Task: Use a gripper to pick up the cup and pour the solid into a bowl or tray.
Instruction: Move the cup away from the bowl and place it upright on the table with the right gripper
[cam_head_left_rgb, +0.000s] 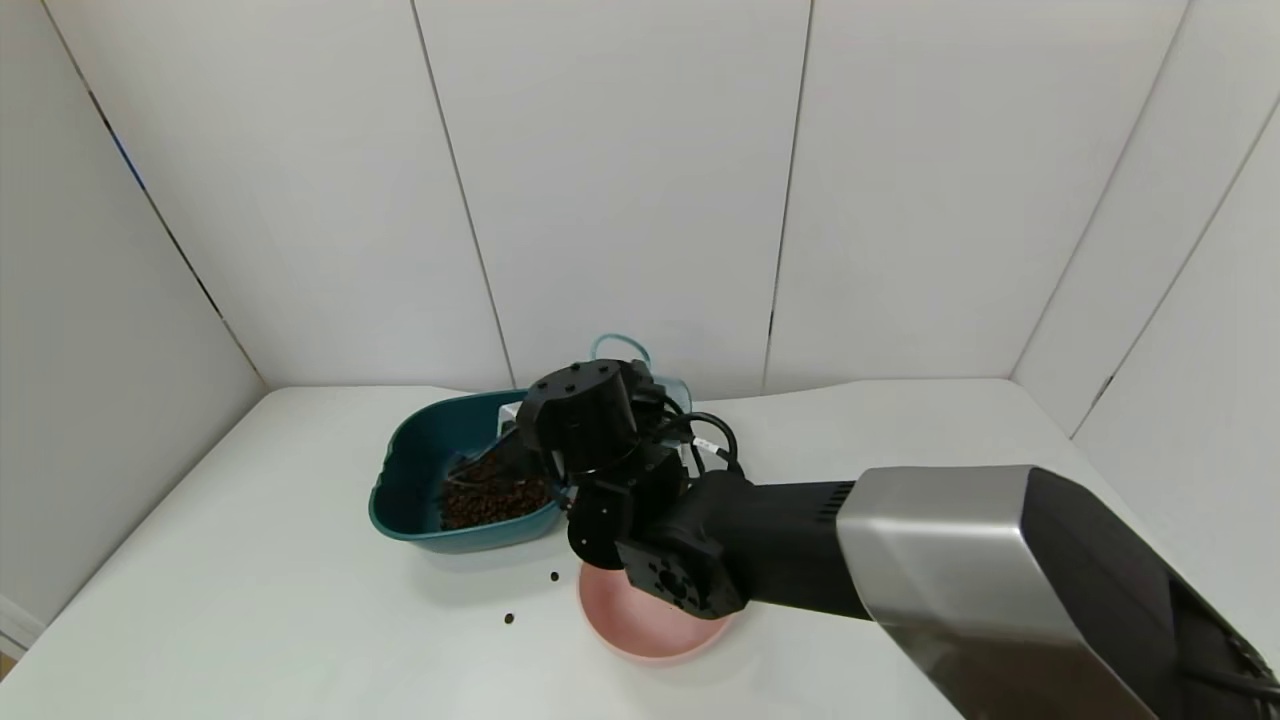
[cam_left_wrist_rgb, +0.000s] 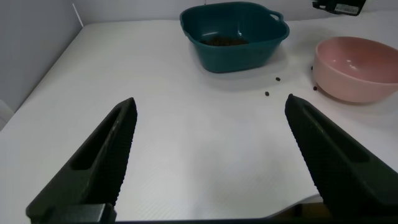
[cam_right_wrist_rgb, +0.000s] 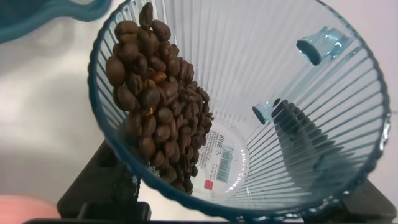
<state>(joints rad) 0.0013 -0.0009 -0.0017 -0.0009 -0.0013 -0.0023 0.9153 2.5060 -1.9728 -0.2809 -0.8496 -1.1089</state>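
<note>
My right gripper (cam_head_left_rgb: 545, 440) is shut on the ribbed blue-grey cup (cam_right_wrist_rgb: 298, 93) and holds it tipped beside the dark teal basin (cam_head_left_rgb: 400, 470). In the right wrist view I look into the cup: brown beans (cam_right_wrist_rgb: 155, 112) lie heaped against its lower side up to the rim, and a label shows on the bare bottom. One finger (cam_right_wrist_rgb: 305, 140) shows dark through the cup wall. A pile of beans (cam_head_left_rgb: 490, 500) lies in the basin, which also shows in the left wrist view (cam_left_wrist_rgb: 211, 53). In the head view the gripper hides most of the cup. My left gripper (cam_left_wrist_rgb: 211, 99) is open and empty above the near table.
A round pink bowl (cam_head_left_rgb: 640, 640) stands just in front of the basin, under my right arm; it also shows in the left wrist view (cam_left_wrist_rgb: 354, 84). Loose beans (cam_head_left_rgb: 509, 618) lie on the white table between the two. White walls close in the back and sides.
</note>
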